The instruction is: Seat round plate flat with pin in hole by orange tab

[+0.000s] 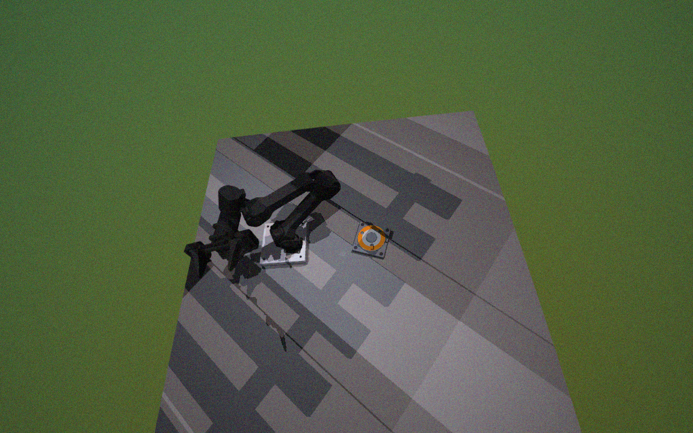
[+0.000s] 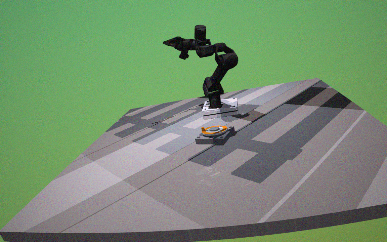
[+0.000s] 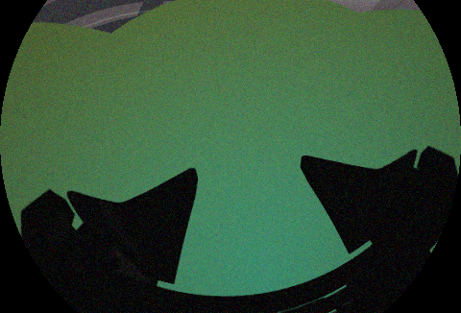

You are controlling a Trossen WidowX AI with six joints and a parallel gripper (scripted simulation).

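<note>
The round plate [image 1: 360, 240] [image 2: 223, 128], grey with an orange ring, sits around the grey post [image 1: 371, 237] [image 2: 214, 129] on the square grey base [image 1: 378, 254] [image 2: 207, 140]. The plate looks slightly tilted, its right side higher in the exterior view. Its small orange tab [image 2: 203, 129] stands up at the left edge in that view. The pin and the hole beside the tab cannot be made out. My gripper [image 2: 164, 42] [image 3: 251, 168] is open and empty, high above the table and well away from the plate, pointing away to the left in the exterior view.
The arm stands on a white mounting plate [image 1: 284, 263] [image 2: 234, 103], a short way from the grey base. The table [image 1: 478, 376] [image 2: 159, 210] has a patterned top with light and dark patches. The wrist view shows mostly green background and a strip of table at the top.
</note>
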